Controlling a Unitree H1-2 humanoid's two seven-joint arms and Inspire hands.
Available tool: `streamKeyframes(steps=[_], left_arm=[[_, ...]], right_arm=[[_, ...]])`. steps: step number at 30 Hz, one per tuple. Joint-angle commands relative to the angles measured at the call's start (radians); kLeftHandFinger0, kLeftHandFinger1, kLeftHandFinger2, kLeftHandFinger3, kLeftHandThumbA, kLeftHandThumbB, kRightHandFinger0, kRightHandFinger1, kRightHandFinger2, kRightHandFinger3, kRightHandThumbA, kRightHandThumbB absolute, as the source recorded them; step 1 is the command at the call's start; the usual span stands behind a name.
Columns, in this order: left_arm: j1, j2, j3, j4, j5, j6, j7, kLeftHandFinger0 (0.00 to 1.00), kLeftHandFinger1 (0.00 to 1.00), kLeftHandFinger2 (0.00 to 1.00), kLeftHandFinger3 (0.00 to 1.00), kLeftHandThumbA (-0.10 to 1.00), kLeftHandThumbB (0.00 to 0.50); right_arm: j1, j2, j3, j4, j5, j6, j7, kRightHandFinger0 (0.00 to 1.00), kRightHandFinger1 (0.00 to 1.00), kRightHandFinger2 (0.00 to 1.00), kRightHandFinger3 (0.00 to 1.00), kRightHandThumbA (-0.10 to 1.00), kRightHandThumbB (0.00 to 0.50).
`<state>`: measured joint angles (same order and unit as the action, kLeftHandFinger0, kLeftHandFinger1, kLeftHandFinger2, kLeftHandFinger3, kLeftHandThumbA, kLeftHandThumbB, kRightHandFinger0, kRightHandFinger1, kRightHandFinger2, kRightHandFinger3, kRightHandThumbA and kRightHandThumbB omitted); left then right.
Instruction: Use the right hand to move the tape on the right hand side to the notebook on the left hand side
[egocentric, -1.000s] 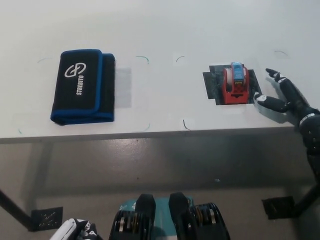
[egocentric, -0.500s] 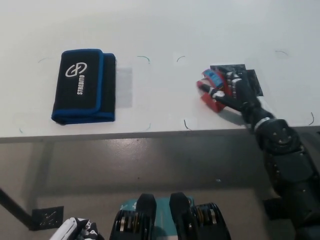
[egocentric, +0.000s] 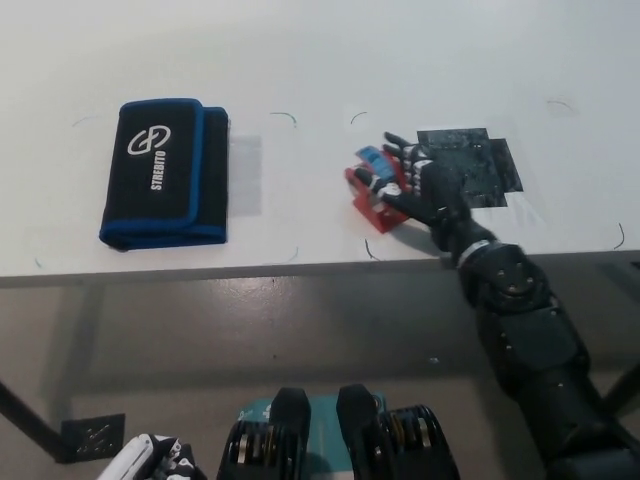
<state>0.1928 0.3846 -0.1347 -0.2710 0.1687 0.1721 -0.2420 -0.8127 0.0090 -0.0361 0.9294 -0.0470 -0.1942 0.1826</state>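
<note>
A red tape dispenser (egocentric: 371, 192) with a blue top lies tilted on the white table (egocentric: 420, 60), left of a black patch (egocentric: 470, 165). My black right hand (egocentric: 420, 185) is open against its right side. A black notebook-like case with blue edging (egocentric: 166, 172) lies flat at the table's left, well apart from the tape. My white left hand (egocentric: 150, 462) rests at the bottom left edge of the view, below the table; its fingers are too cropped to judge.
The table's front edge (egocentric: 300, 268) runs across the middle of the view, with grey floor below. Small pen marks (egocentric: 286, 116) dot the tabletop between the case and the tape.
My right hand came in from the right, reached the tape dispenser and moved it left off the black patch. The case has not moved.
</note>
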Motion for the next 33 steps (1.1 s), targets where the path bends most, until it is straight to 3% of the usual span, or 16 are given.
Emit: streamKeyframes(steps=[1,33], left_arm=[[-0.004,0.019,0.007,-0.033,0.01,-0.002,-0.012,0.43,0.41,0.46,0.55,0.42,0.047],[-0.02,0.028,0.016,-0.045,0.008,0.011,-0.038,0.42,0.4,0.45,0.55,0.45,0.052]], right_arm=[[-0.08,0.05,0.002,0.006,0.035,-0.08,-0.023,1.0,1.0,1.0,1.0,0.98,0.5],[-0.104,0.118,0.042,0.091,0.028,-0.133,-0.046,1.0,1.0,1.0,1.0,1.0,0.5]])
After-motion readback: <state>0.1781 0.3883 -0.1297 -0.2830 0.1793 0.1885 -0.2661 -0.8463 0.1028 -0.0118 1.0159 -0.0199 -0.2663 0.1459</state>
